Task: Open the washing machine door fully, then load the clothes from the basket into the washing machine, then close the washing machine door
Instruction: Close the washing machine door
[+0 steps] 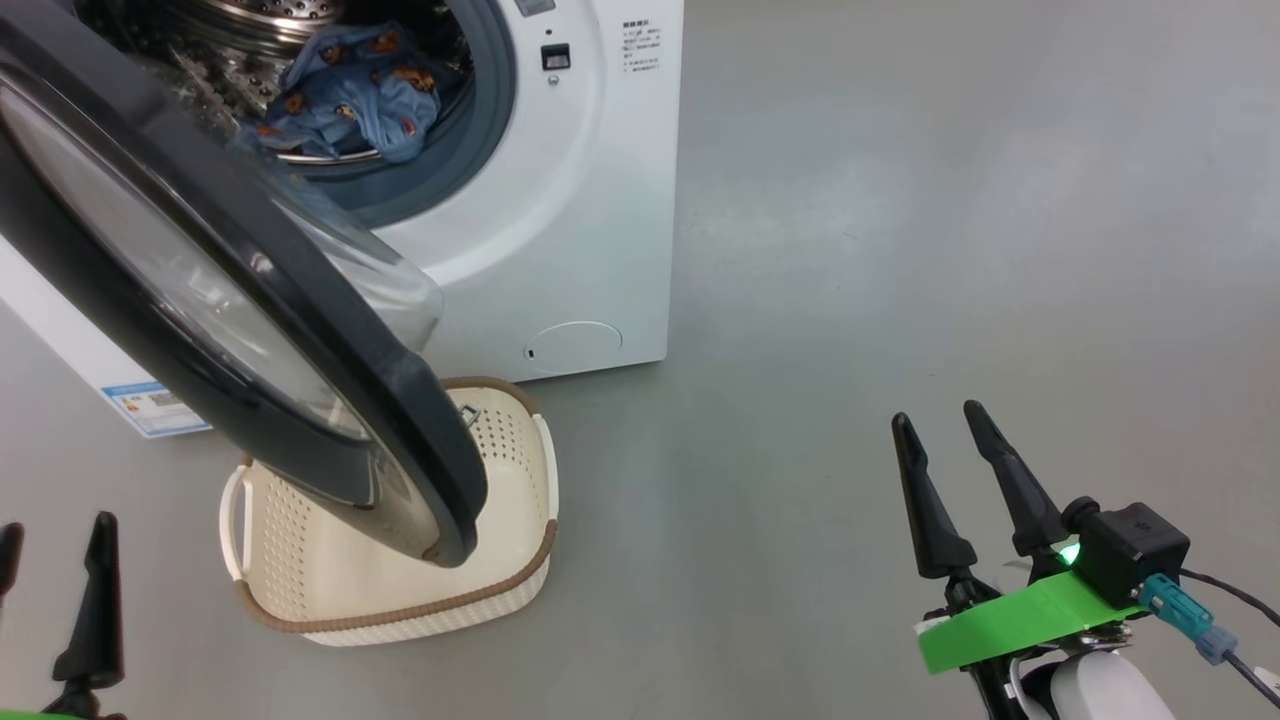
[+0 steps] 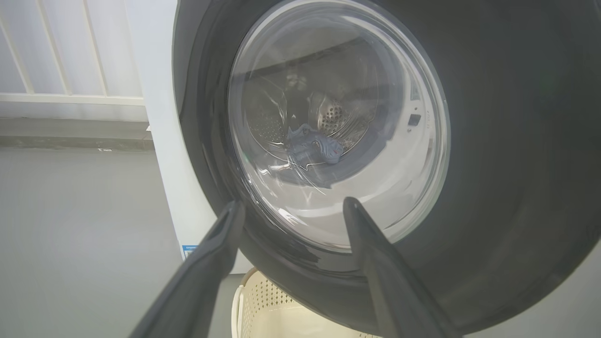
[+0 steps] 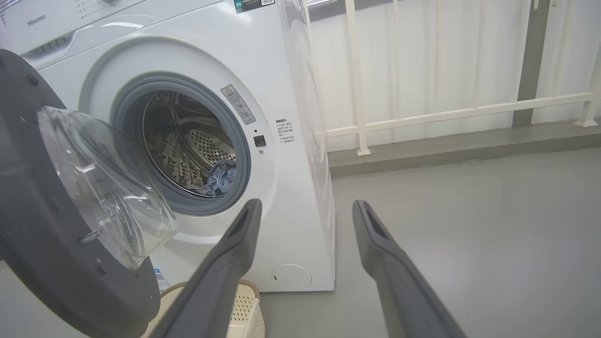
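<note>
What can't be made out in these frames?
Basket floor: head view, door covers much of it; can't tell if it's empty.
Left gripper: head view, cut by the left and bottom edges.
Sticker text: head view, too small.

The left claw [image 1: 55, 528] is seen at the lower left of the head view, its two dark fingers spread wide, pointed upward and empty. The right claw [image 1: 936, 415] is held at the lower right, likewise spread and empty, its fingers leaned slightly leftward. A green band [image 1: 1020, 615] is wrapped around the right wrist.
</note>
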